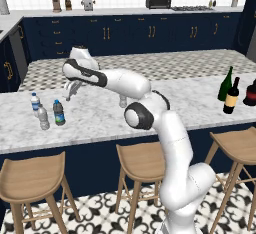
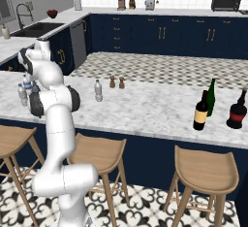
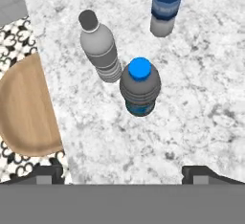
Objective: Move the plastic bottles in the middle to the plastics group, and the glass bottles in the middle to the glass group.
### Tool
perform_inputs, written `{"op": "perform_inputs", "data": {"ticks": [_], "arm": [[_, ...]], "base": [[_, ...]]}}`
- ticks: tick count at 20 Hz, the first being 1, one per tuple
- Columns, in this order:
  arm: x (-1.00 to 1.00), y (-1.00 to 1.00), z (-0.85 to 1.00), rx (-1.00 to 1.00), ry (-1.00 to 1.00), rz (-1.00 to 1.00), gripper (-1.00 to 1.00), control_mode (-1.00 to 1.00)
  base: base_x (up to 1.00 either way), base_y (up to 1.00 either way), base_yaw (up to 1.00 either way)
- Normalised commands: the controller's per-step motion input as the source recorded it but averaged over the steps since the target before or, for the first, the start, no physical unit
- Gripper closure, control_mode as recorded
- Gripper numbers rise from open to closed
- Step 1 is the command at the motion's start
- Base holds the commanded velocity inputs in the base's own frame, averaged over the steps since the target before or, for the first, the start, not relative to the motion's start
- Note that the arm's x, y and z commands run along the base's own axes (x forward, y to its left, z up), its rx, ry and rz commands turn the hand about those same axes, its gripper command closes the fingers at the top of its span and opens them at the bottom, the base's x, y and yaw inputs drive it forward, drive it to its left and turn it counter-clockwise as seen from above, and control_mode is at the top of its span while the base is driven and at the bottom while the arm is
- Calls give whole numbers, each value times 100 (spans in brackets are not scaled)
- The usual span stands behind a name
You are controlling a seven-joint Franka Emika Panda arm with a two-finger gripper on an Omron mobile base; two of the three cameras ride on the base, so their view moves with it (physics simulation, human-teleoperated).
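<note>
The dark blue-capped plastic bottle (image 3: 139, 86) (image 1: 59, 113) stands upright on the marble counter (image 1: 100, 120), beside the plain grey bottle (image 3: 100, 50) (image 1: 43, 118) and the blue-capped blue-label bottle (image 3: 167, 5) (image 1: 34, 101). My gripper (image 3: 123, 174) (image 1: 70, 94) hovers just above them, open, with nothing between its fingers. A clear grey bottle (image 2: 98, 90) stands alone mid-counter. At the right end the dark wine bottle with a tan label (image 1: 231, 96) (image 2: 201, 111) stands close to the green wine bottle (image 1: 226, 84) (image 2: 211, 97) and the squat dark red bottle (image 1: 251, 93) (image 2: 238, 110).
Two small shakers (image 2: 116, 82) stand behind the lone grey bottle. Wooden stools (image 1: 142, 160) line the counter's front edge, and one stool (image 3: 24, 108) lies just past the edge near the bottles. My own arm reaches across the counter's left half.
</note>
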Motion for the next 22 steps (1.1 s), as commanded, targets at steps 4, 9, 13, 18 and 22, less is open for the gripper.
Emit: {"op": "perform_inputs", "data": {"ticks": [4,9,13,18,22], "arm": [[-48,-100,-4,8,-1,-12,-100,-100],[-31,-99,0,6,-1,-12,-100,-100],[-6,-71,0,1,0,-21,-100,-100],[0,-71,0,-2,3,-35,-100,-100],[12,-67,1,-12,3,-44,-100,-100]], "base": [[0,0,0],[0,0,0],[0,0,0],[0,0,0],[0,0,0]]}}
